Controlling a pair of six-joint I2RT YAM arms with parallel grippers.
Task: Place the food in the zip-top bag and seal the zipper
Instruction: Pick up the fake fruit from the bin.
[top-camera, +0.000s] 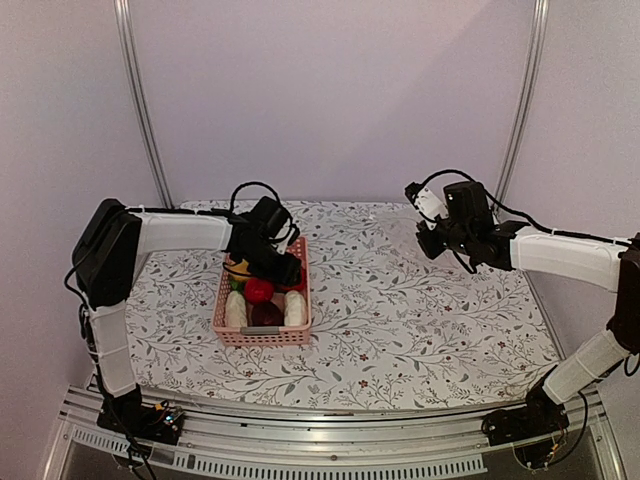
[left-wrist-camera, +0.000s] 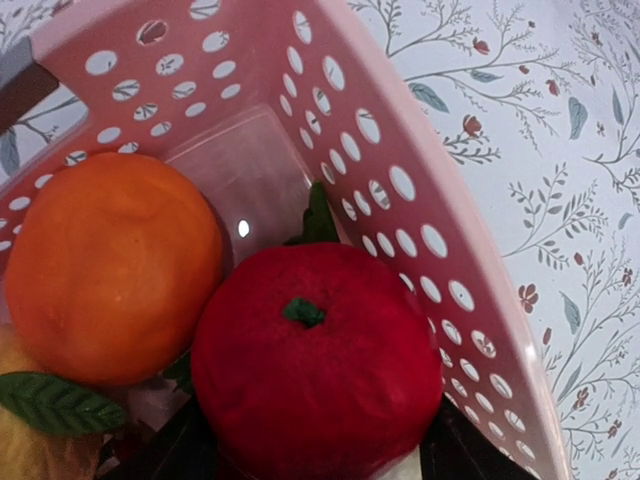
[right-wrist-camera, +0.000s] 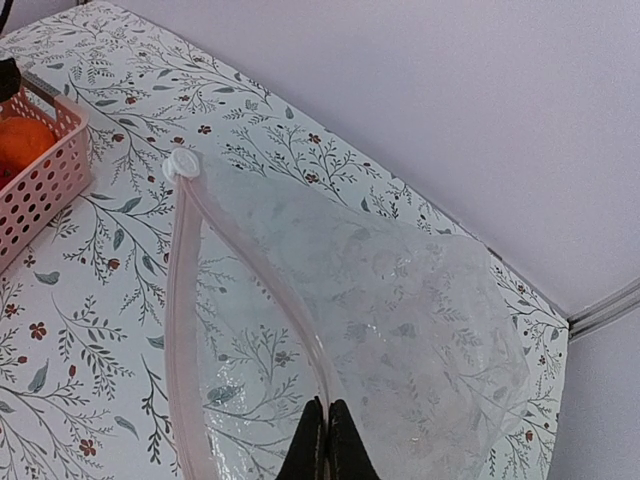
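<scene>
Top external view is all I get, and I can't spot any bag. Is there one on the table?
Observer: Yes. The right wrist view shows the zip-top bag, clear and crinkly, lying on the table towards its far edge.
Operator: Is the right claw doing anything with it?
Observer: The right gripper is shut on the bag's mouth edge, and the zipper strips gape apart, so the mouth is open.
Operator: And the left one?
Observer: In the left wrist view, the left gripper is down inside the pink basket, its fingers on either side of the red fruit, which lies against the orange fruit. Whether they press it, I cannot tell.
</scene>
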